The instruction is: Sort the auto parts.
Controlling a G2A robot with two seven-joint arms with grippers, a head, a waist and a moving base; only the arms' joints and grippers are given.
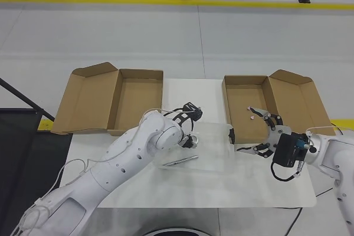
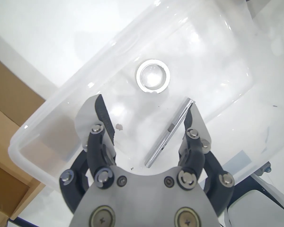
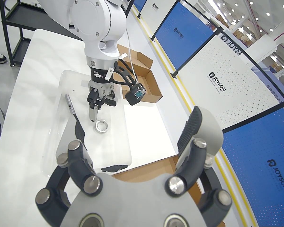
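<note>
A clear plastic tray sits mid-table between two cardboard boxes. On its floor lie a metal ring and a slim metal rod. My left gripper hangs open above the tray, empty, with the ring just beyond its fingertips and the rod beside one finger. In the right wrist view the left gripper stands just above the ring, with the rod beside it. My right gripper is open and empty over the near wall of the right box.
The left box stands open and bare beyond the tray's left end. Two small pinkish bits lie in the right box. A black flat piece rests at the tray end nearest the right gripper. Blue and white barrier panels stand behind.
</note>
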